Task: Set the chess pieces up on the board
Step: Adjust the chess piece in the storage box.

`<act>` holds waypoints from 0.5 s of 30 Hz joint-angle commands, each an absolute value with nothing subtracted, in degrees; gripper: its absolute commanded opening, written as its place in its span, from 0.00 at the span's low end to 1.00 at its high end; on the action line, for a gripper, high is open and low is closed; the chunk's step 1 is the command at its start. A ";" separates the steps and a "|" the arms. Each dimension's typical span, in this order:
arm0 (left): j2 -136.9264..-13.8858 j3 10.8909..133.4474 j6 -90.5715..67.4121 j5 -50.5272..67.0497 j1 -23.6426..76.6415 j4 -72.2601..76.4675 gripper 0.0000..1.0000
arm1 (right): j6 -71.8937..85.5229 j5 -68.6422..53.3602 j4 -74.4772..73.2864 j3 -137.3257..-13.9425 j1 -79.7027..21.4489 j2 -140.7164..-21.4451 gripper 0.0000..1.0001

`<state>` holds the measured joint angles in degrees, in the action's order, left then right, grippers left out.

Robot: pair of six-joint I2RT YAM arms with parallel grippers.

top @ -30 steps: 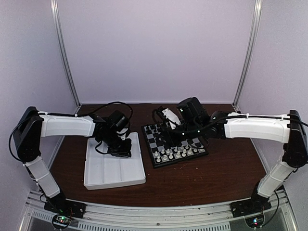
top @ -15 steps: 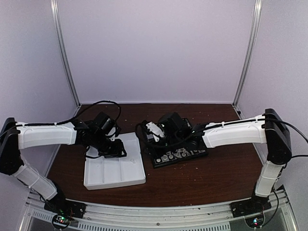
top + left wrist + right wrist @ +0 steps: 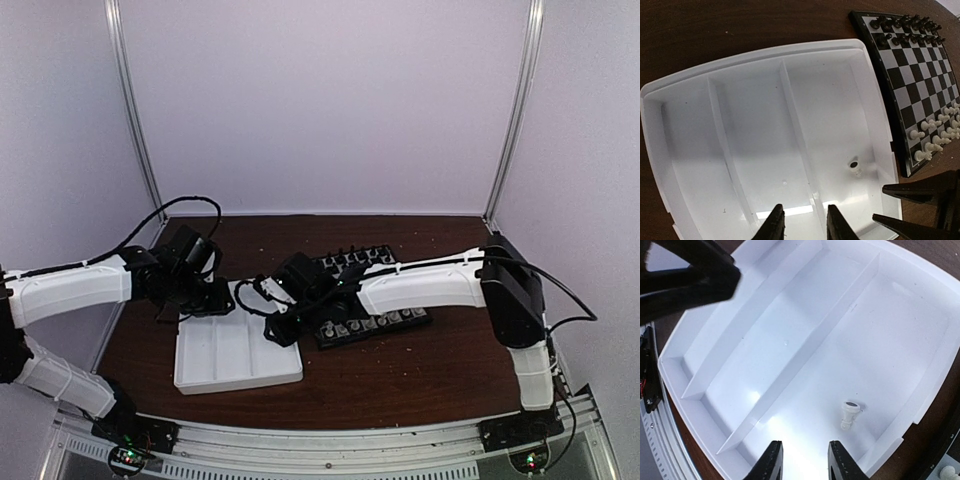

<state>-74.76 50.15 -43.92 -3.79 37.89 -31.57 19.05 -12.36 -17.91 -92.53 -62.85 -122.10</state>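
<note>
One white chessman [image 3: 848, 416] is off the board [image 3: 920, 75]. It rests in the tray [image 3: 750, 125], in the compartment on the board side, in the half toward the near edge of the counter [image 3: 420, 370]. It is not upright: its dark underside faces the cameras. Whether it lies flat or leans on its head cannot be told.

Handling, as judged:
- The piece is tiny, rigid plastic and very light, with a smooth rounded profile.
- It is likely to skid on the glossy tray floor, or squirt out if pinched on the head or the flared foot.
- Take hold across the narrow stem between head and foot, closing square to its axis with light pressure.
- It is not fragile but is easily flicked. It must be turned upright before it is set down.

The right end effector [image 3: 805, 462] hovers above this compartment, narrowly parted and holding nothing. The piece is just beyond its fingertips and untouched. The left end effector [image 3: 805, 227] hangs over the tray, straddling a divider, also narrowly parted and empty.

The board lies just beside the tray's right wall, at mid-counter. Black chessmen [image 3: 905, 30] fill its far rows and white chessmen [image 3: 935, 135] stand along its near rows. These rows are partly out of frame, so the vacant square cannot be identified.
</note>
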 commanded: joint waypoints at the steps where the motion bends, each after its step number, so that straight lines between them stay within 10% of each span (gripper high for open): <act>1: -71.50 48.95 -42.74 -8.04 37.44 -32.20 0.30 | 21.24 -6.10 -27.16 -98.63 -63.37 -125.80 0.35; 15: -70.30 47.70 -41.19 -8.11 37.35 -32.10 0.31 | 23.77 3.47 -39.54 -112.06 -64.69 -135.45 0.35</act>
